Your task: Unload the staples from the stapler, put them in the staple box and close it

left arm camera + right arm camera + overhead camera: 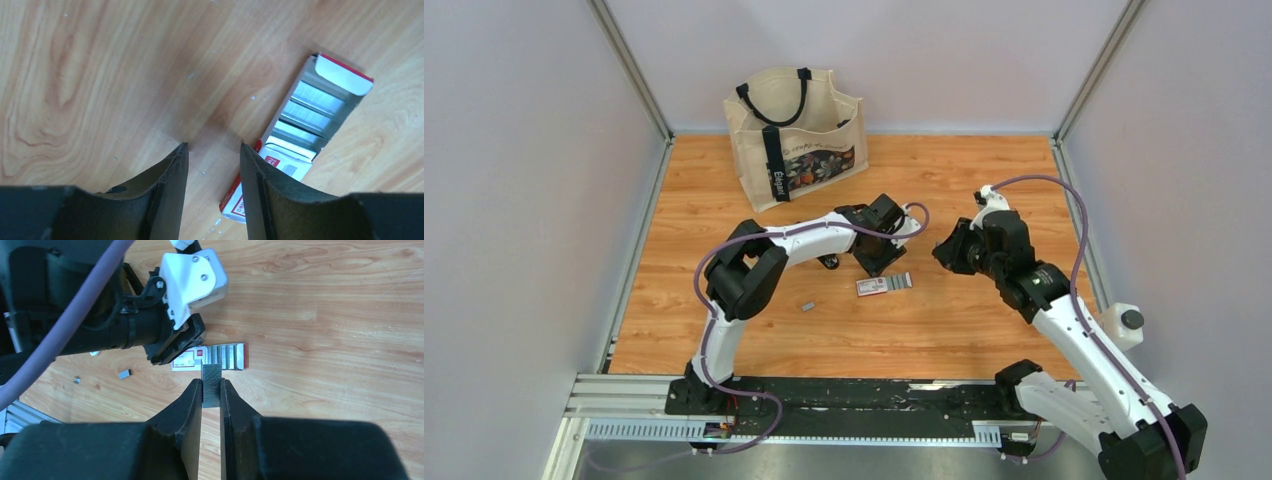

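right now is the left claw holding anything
No, the left claw stands open with nothing between its fingers, and the red-and-white staple box lies off to one side.

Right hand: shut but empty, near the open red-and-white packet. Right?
Not empty. The right wrist view shows the right hand shut on a grey staple strip. It is near the open red-and-white packet, as stated.

Left arm [809, 238] extended toward 2 o'clock, elbow folded; left gripper [212, 147] pointed down, jaws parted, nothing held. Right arm [1074, 330] extended toward 11 o'clock; right gripper [211, 381] clamped on staples [211, 374].
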{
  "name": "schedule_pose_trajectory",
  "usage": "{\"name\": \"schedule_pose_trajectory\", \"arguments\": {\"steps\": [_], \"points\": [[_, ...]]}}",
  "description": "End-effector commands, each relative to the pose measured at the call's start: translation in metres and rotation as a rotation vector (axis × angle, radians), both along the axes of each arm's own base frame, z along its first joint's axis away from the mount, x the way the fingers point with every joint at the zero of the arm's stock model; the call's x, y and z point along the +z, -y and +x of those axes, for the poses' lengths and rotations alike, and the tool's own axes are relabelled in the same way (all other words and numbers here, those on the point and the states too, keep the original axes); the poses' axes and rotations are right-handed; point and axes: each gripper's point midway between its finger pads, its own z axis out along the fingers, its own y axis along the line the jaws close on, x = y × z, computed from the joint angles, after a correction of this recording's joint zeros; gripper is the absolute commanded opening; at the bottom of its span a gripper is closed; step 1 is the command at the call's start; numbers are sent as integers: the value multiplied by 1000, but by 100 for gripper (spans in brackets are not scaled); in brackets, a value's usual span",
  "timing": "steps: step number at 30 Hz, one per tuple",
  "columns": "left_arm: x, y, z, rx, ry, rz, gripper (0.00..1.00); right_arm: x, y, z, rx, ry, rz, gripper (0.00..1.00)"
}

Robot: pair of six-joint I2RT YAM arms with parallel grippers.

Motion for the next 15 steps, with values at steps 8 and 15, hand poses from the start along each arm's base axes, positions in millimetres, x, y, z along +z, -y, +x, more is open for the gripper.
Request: {"name": "schedule_pose_trajectory", "arguments": {"steps": [8,15], "points": [[11,-10,-20,-46,-20,5,54,-43,-10,2,54,-80,-19,8],[70,-25,-5,30,-70,-114,64,-76,-40,10,201,-152,-147,7]]}}
